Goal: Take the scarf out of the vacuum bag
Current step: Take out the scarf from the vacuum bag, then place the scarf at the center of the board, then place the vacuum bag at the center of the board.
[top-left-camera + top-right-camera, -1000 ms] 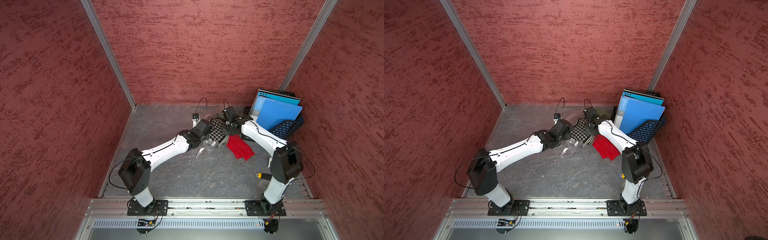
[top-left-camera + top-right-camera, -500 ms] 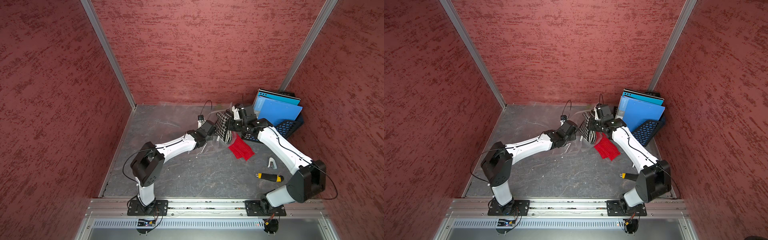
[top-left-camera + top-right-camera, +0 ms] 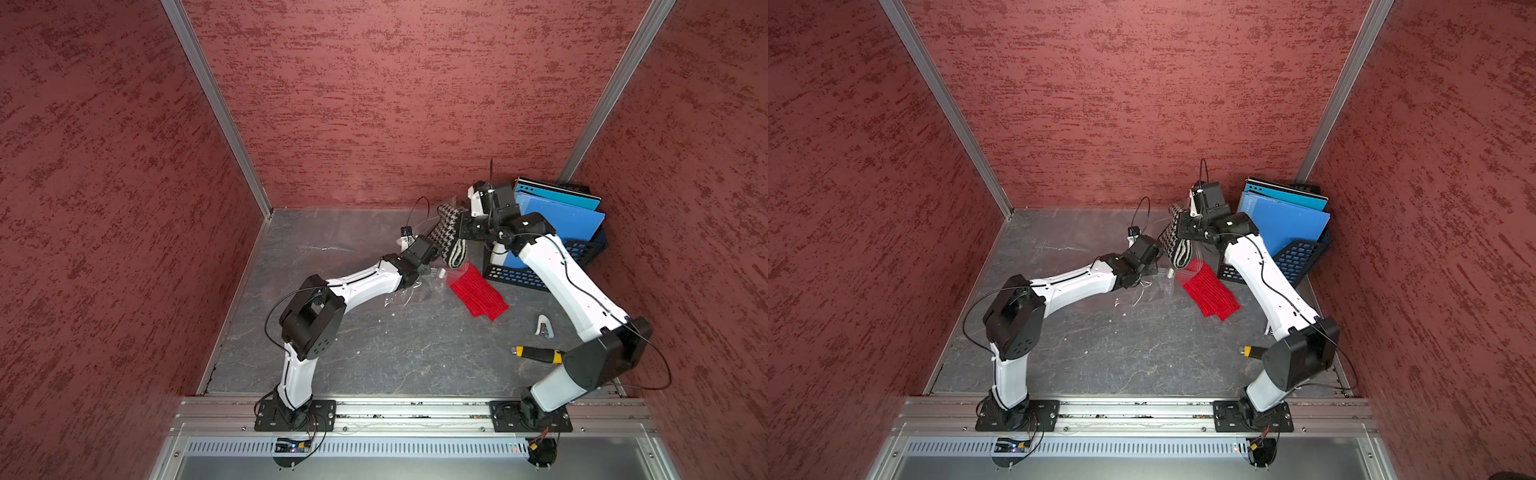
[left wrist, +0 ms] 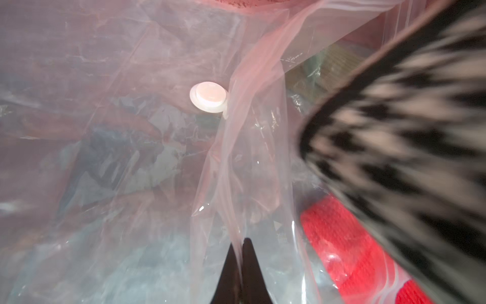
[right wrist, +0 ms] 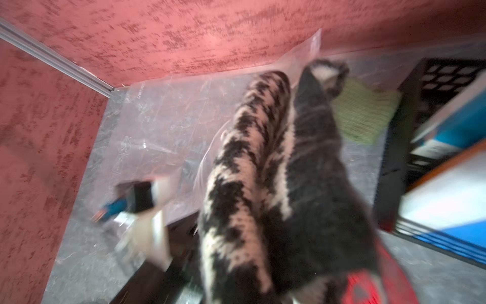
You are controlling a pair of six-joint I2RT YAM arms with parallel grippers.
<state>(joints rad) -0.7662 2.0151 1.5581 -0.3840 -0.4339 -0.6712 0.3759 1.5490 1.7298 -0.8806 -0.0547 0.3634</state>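
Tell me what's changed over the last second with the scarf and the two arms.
The right gripper, shut on the houndstooth scarf, has swung up and toward the back, lifting the scarf so it hangs. The left gripper stays pinched on the vacuum bag. The red cloth and crate of folders have not moved.

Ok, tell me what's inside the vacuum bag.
I see nothing clearly inside the clear vacuum bag, just its own folds and white valve cap. The scarf hangs from the right gripper, apparently outside. A red cloth's end shows through the film; inside or underneath, I cannot tell. The left arm covers part.
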